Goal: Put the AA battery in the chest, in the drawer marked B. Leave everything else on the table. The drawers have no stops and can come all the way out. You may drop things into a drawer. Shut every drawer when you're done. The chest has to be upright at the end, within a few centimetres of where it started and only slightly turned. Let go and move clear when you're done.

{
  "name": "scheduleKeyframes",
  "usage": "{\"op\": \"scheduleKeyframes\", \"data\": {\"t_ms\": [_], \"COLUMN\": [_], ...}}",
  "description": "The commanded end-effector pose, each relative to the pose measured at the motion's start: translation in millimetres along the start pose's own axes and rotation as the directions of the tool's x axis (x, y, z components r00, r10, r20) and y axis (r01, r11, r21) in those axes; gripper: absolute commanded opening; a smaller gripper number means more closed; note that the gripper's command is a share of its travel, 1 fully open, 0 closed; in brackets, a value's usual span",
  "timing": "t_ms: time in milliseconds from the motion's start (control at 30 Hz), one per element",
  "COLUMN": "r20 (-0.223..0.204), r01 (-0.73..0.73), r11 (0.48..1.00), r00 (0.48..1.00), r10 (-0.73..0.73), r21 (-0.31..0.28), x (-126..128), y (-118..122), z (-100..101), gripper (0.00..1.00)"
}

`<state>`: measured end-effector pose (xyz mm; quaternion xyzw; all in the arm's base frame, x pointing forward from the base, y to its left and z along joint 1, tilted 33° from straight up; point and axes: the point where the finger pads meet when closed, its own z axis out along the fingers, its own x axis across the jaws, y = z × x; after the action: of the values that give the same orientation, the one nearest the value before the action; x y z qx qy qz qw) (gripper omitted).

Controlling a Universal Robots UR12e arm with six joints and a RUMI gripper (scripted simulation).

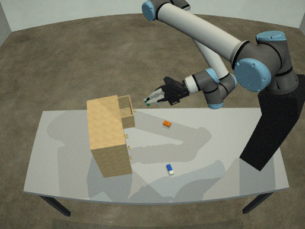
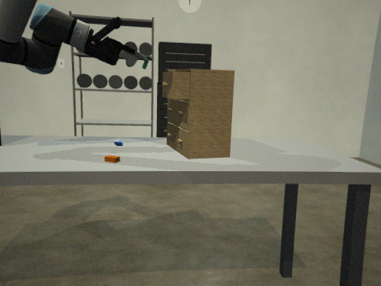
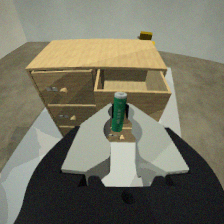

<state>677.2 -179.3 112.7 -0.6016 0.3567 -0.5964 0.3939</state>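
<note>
You have the green battery [image 1: 146, 100] [image 2: 145, 64] [image 3: 119, 112] pinched at the fingertips of your hand [image 1: 147, 101] [image 2: 146, 60] [image 3: 119, 104], up in the air and just right of the open top drawer [image 1: 128, 121] [image 2: 177, 84] [image 3: 132, 101], not inside it. The other drawers you can see in the wooden chest [image 1: 104, 124] [image 2: 211, 112] [image 3: 100, 52] are shut. On the tabletop [image 1: 219, 130] [image 2: 267, 163] [image 3: 30, 157], right of the chest, lie an orange block [image 1: 167, 123] [image 2: 112, 158] and a blue-and-white block [image 1: 170, 169] [image 2: 118, 143], well apart.

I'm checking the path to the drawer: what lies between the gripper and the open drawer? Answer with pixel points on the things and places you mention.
Only air between gripper [image 1: 147, 101] [image 2: 145, 60] [image 3: 119, 112] and open drawer [image 1: 128, 121] [image 2: 177, 85] [image 3: 145, 102], top view shows.
</note>
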Motion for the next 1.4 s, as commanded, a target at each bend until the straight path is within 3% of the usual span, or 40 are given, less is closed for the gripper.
{"op": "scheduleKeyframes", "data": {"t_ms": [0,733,1367], "r20": [-0.001,-0.001,-0.002], "r01": [0.004,0.004,0.004], "r11": [1.000,1.000,1.000], "r00": [1.000,1.000,1.000], "r10": [-0.004,-0.004,-0.004], "r21": [0.002,0.002,0.002], "x": [2,2,2], "y": [-5,-22,-33], "z": [15,61,89], "gripper": [0.05,0.05,0.05]}}
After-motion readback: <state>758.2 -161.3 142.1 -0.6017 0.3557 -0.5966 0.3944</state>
